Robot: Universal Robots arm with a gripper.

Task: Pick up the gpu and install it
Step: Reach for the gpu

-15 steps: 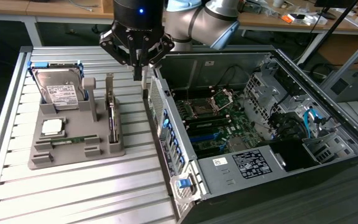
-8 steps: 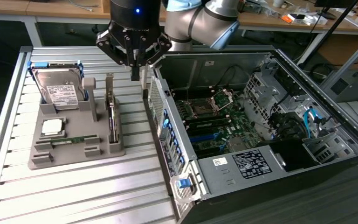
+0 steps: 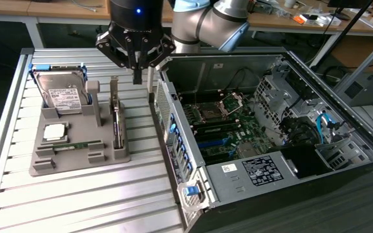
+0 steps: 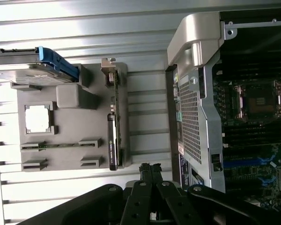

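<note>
Visibility on the gpu (image 3: 117,124) is pretty poor tbh. It stands on its long edge in a slot of the grey holder (image 3: 76,160), on the side nearest the pc case (image 3: 238,189). Both cameras catch it edge-on, so neither flat face really shows. In the exterior view it reads as a thin dark strip with a silvery bracket sticking up at the far end. In the wrist view the gpu (image 4: 112,145) is a narrow line too, dark along one stretch and brownish closer to the bracket. Can't make out any chips or connectors on it.

The arm (image 3: 206,19) is cut off at the frame edge, and the case runs out of frame on the near side. The hard drive (image 3: 62,92) sits at the holder's far corner on the exterior view's left, edged by its blue carrier, label unreadable. The CPU (image 3: 55,131) lies flat and the green memory stick (image 3: 76,144) stands on its long edge in pockets nearer the camera.

Jaws are clenched tight with nothing between them. They hang high up beside the holder's nearer half, between the gpu and the case wall, clear of the card. Everything sits on the slatted metal bench (image 3: 95,204).
</note>
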